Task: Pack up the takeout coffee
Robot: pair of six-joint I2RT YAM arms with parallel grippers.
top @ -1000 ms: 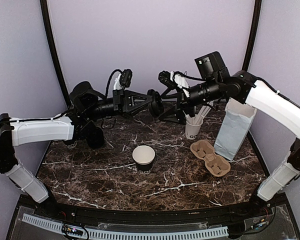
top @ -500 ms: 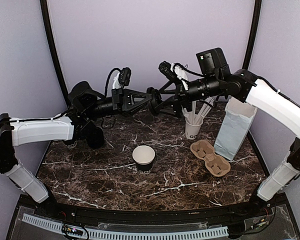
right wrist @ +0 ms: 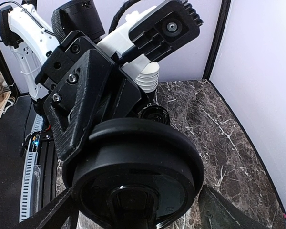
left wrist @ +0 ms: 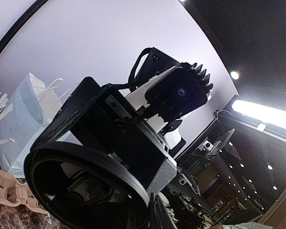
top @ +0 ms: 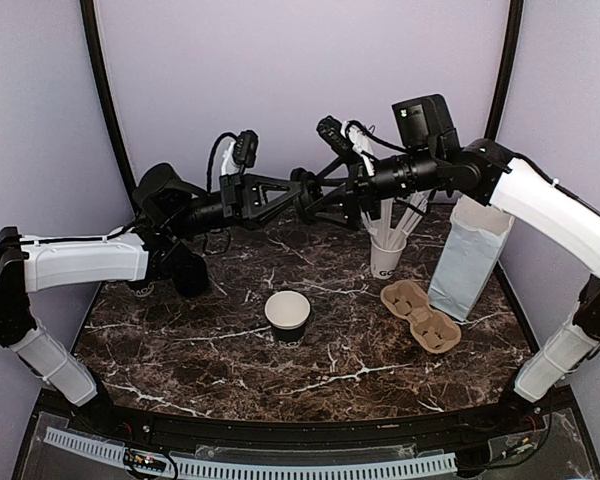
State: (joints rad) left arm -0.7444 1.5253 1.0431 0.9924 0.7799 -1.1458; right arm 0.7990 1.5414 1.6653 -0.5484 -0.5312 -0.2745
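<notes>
The left claw (top: 296,192), pinching the black lid (right wrist: 138,167), has met the right claw (top: 325,200), whose spread jaws flank it. Handover likely; the unlidded paper cup (top: 287,313) waits below.

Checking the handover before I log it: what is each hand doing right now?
Left hand: closed on the black lid, held in the air.
Right hand: straddling the lid, gripping it by its sides.
</notes>
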